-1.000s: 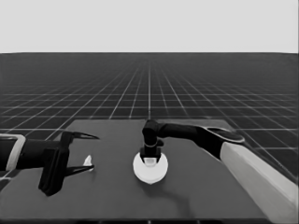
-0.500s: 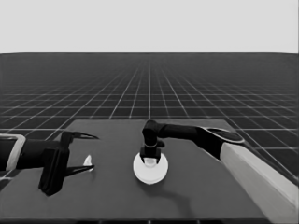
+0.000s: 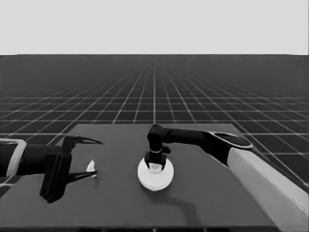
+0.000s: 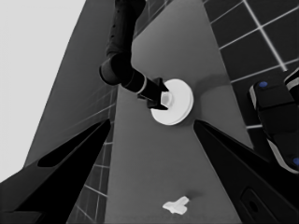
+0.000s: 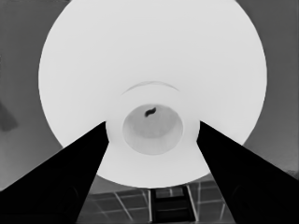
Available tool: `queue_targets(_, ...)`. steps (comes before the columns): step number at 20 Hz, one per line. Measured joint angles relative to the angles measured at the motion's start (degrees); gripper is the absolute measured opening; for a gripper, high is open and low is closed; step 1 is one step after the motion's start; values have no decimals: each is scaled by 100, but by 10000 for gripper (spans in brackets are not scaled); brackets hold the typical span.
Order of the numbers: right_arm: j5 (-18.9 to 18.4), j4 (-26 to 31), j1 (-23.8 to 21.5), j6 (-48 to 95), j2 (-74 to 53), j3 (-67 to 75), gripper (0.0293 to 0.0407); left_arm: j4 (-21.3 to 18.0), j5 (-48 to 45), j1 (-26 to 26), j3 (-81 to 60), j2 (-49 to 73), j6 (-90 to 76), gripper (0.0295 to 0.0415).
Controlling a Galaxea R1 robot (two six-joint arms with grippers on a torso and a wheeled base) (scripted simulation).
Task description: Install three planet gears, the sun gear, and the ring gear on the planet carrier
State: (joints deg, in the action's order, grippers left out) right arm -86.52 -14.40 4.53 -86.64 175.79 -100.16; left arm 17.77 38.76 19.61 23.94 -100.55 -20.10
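The ring gear, the larger round part (image 3: 155,180), lies at the table's middle with its raised hub up. My right gripper (image 3: 154,166) stands straight down over it, shut on that hub. The right wrist view shows the fingers (image 5: 70,177) pressed against both sides of the hub, with the larger round part (image 5: 149,56) filling the picture. The left wrist view shows the same grip from farther off (image 4: 161,98). The planet gears, the sun gear and the smaller round part are hidden. My left gripper (image 3: 98,158) waits open over the table's left end.
A thin white piece (image 3: 91,166) lies on the table between the left gripper's fingers, not held; it also shows in the left wrist view (image 4: 176,204). Dark machinery with blue lights (image 4: 275,116) stands past the table's edge.
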Motion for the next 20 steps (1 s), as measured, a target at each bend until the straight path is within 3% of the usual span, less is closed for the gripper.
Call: queue_targets(20,0,1,0,-1000,0,0,348,0,0,0,0,0,0,385)
